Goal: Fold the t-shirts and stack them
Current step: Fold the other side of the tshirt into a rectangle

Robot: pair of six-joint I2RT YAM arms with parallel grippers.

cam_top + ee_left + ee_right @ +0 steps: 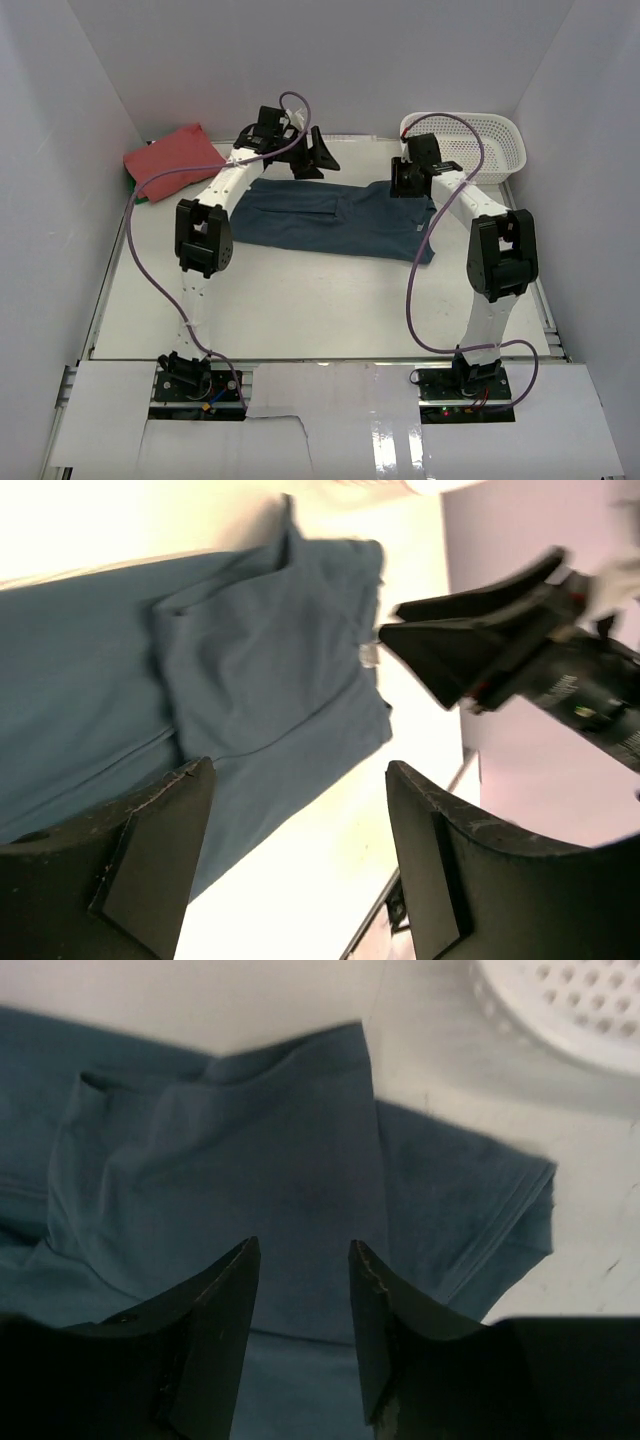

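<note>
The dark teal-blue t-shirt (335, 218) lies partly folded into a long band across the middle of the table; it also shows in the left wrist view (250, 670) and the right wrist view (250, 1160). The coral-red t-shirt (175, 158) lies folded at the far left corner. My left gripper (318, 155) is open and empty, above the middle of the blue shirt's far edge. My right gripper (408, 182) is open and empty, just above the shirt's far right part. In the left wrist view my left gripper (300, 770) shows over the shirt's edge, and my right gripper (303, 1248) hovers over a folded sleeve.
A white lattice basket (480, 140) stands at the far right corner, close behind my right gripper; it also shows in the right wrist view (570, 1010). White walls close in the table on three sides. Purple cables loop from both arms.
</note>
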